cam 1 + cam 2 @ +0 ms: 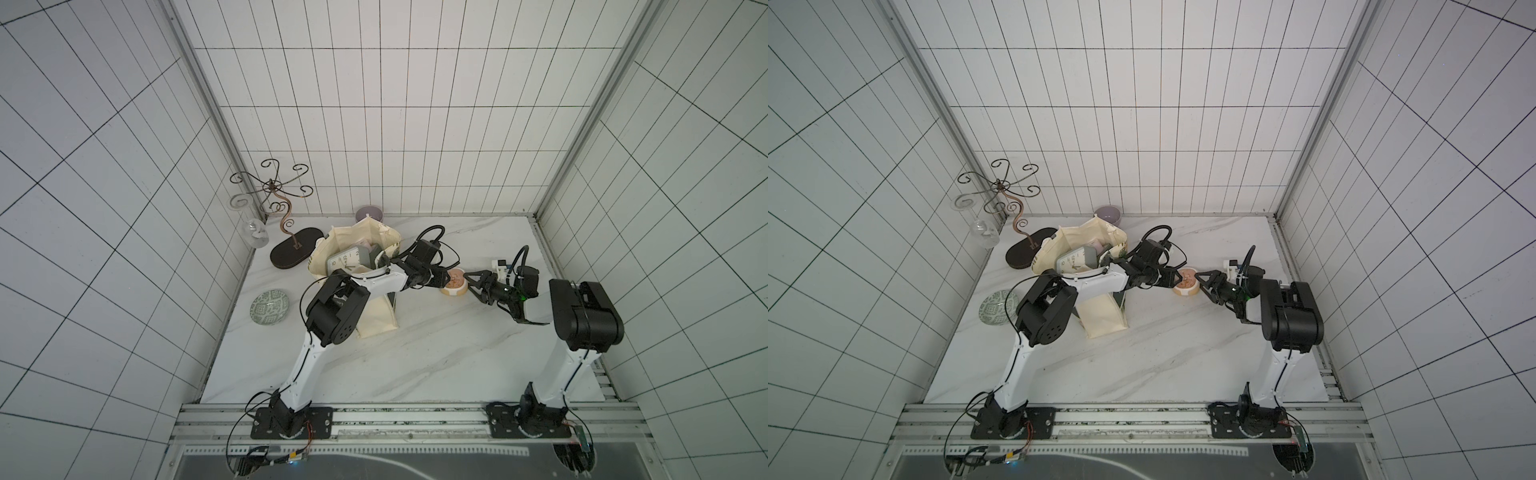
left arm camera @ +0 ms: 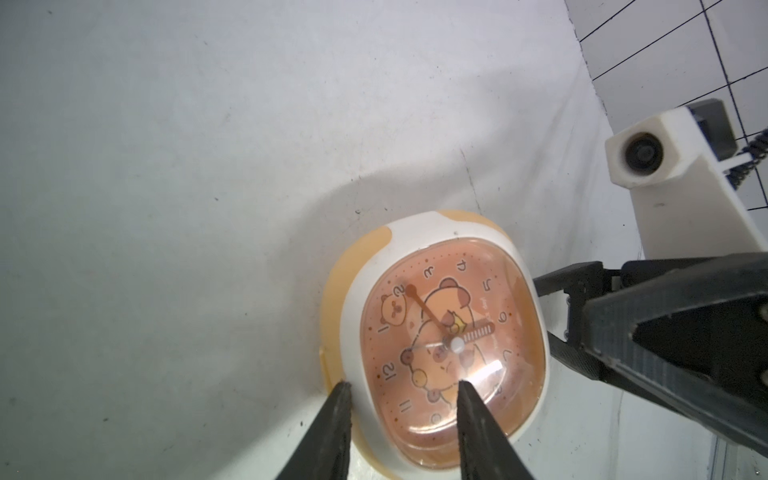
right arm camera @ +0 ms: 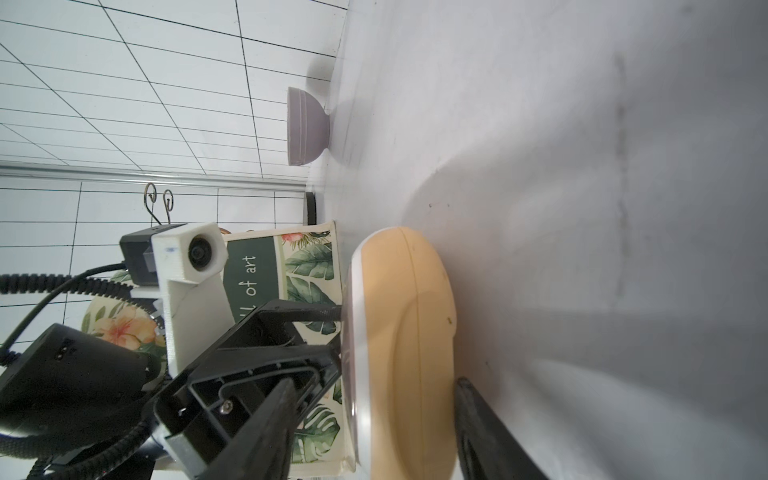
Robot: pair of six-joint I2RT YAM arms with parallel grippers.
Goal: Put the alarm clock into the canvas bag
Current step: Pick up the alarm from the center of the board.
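An orange-and-white alarm clock (image 1: 457, 282) (image 1: 1187, 280) with a cartoon dial lies face up on the marble table, to the right of the canvas bag (image 1: 376, 318) (image 1: 1102, 318). The bag stands open, and its leaf print and dark green band show in the right wrist view (image 3: 309, 266). My left gripper (image 1: 444, 279) (image 2: 403, 386) reaches over the bag to the clock (image 2: 440, 332). It is open, with one fingertip at the clock's side and the other over the glass. From the opposite side my right gripper (image 1: 468, 282) (image 3: 376, 381) is open around the clock (image 3: 399, 311), with one finger facing the dial and one at its back by the table.
A white square clock (image 1: 345, 261) lies inside the bag. A purple bowl (image 1: 369, 214) stands behind the bag at the wall. At the back left are a wire stand on a dark oval base (image 1: 296, 249) and a hanging glass (image 1: 254, 233). A green patterned plate (image 1: 269, 307) lies left of the bag.
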